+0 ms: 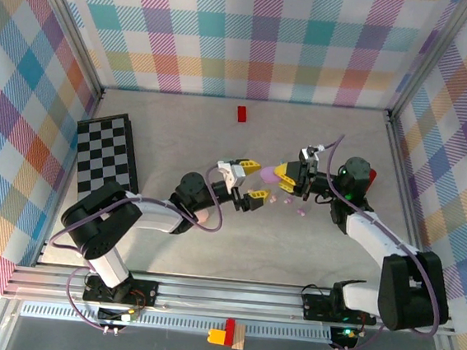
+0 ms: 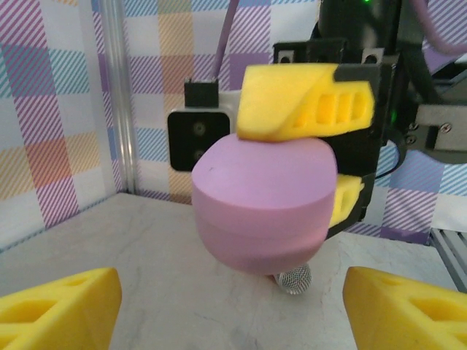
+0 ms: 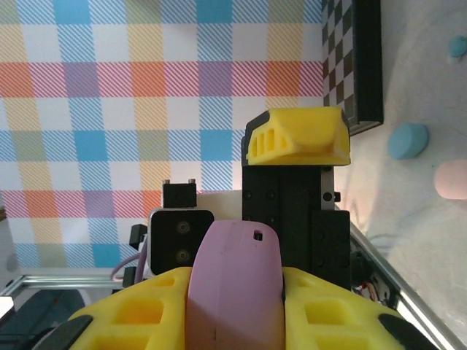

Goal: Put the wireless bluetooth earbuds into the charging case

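Within the right gripper [image 1: 283, 176] sits a plain lilac charging case [image 2: 263, 208], clamped.

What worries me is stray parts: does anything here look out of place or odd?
Nothing looks damaged. The lilac pebble-shaped case is pinched in the right gripper above the table and looks shut, while tiny pastel earbuds lie loose on the table. A small red block sits alone near the table's far edge, away from everything else.

case [image 1: 268, 174] between left hand [image 1: 253, 182] and right hand [image 1: 286, 177] | earbuds [image 1: 287, 203] on table [image 1: 303, 140] nearby | board [image 1: 107, 156] far left
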